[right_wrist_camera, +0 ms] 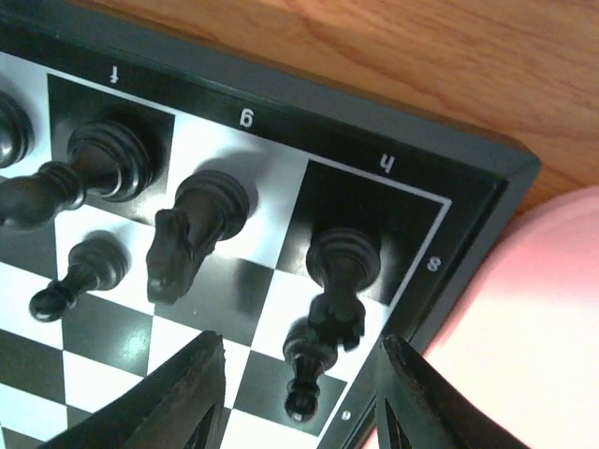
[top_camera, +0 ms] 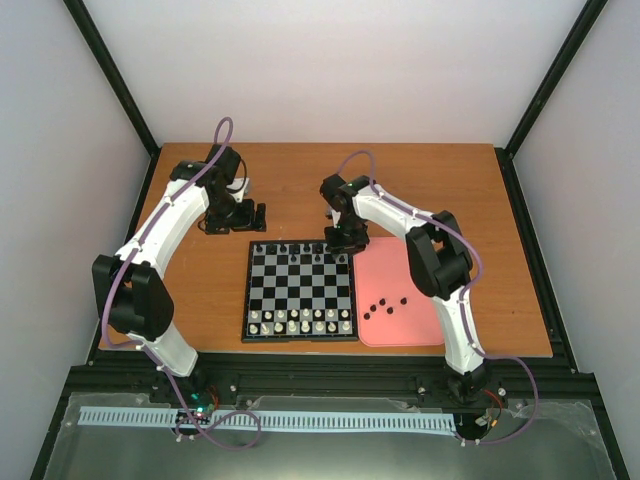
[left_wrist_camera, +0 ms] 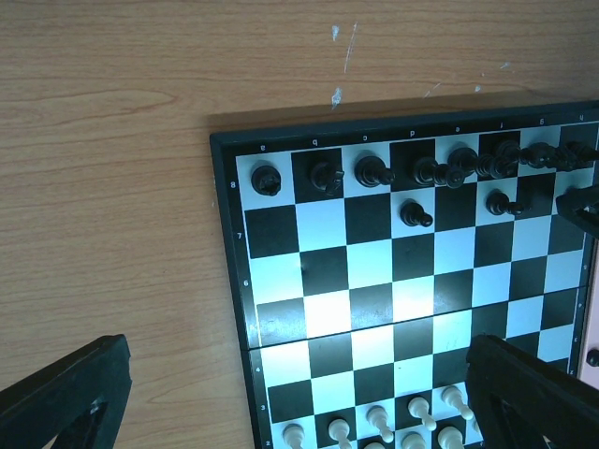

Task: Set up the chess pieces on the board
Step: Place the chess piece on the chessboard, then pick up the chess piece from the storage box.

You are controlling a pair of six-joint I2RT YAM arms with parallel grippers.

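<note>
Tray (top_camera: 420, 270), pink, beside board (top_camera: 300, 290), holding loose black pieces (top_camera: 385, 305) | right jaws released, straddling corner pawn (right_wrist_camera: 304, 374) | left jaws released

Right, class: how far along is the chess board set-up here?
Done: white pieces and the black back row stand on the board, plus two pawns. In hand: the right jaws stand open around a third pawn by the corner rook. Left: five black pieces on the pink tray.

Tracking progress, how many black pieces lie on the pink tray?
5 pieces, clustered on the tray's left: three farther, two nearer. None look hidden.
</note>
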